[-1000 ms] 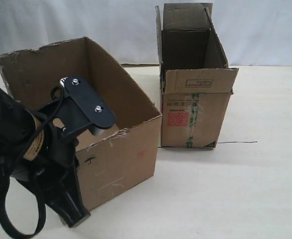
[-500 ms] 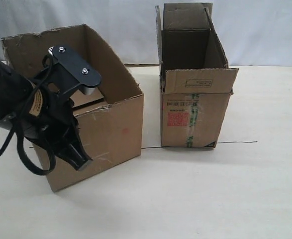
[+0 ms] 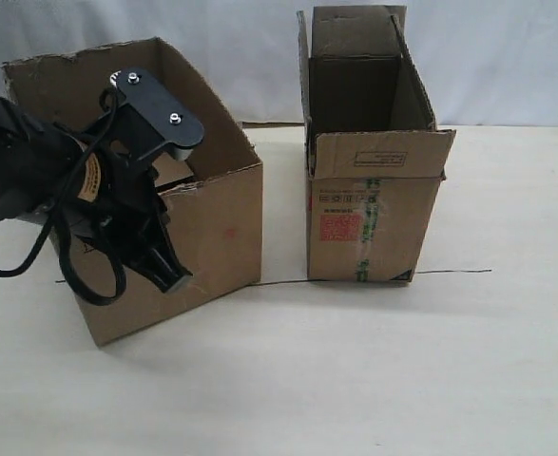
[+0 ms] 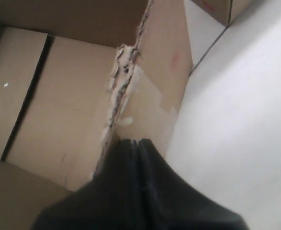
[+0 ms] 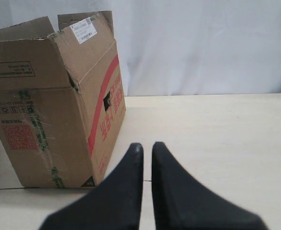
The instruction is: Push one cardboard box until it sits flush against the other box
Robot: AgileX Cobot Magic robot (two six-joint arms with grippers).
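Observation:
The cardboard box (image 3: 217, 204), wide with a ragged rim and a faint red spot (image 3: 227, 232), stands at the left, turned at an angle. A gap of table separates it from the other box (image 3: 374, 214), tall, with a red stamp and green tape. My left gripper (image 3: 172, 278) is shut and lies against the outer front wall of the cardboard box, just below its torn rim. In the left wrist view the shut gripper (image 4: 134, 142) rests on that wall (image 4: 164, 72). My right gripper (image 5: 147, 146) is shut with only a slit and holds nothing, a little way from the other box (image 5: 44, 105).
A thin black line (image 3: 450, 272) runs across the pale table (image 3: 402, 380) under both boxes. A white curtain (image 3: 507, 57) closes the back. A black cable (image 3: 31, 261) loops from my left arm in front of the cardboard box.
The cardboard box has slid left and turned, so the gap to the other box has widened. My left arm has moved with it. The other box has not moved.

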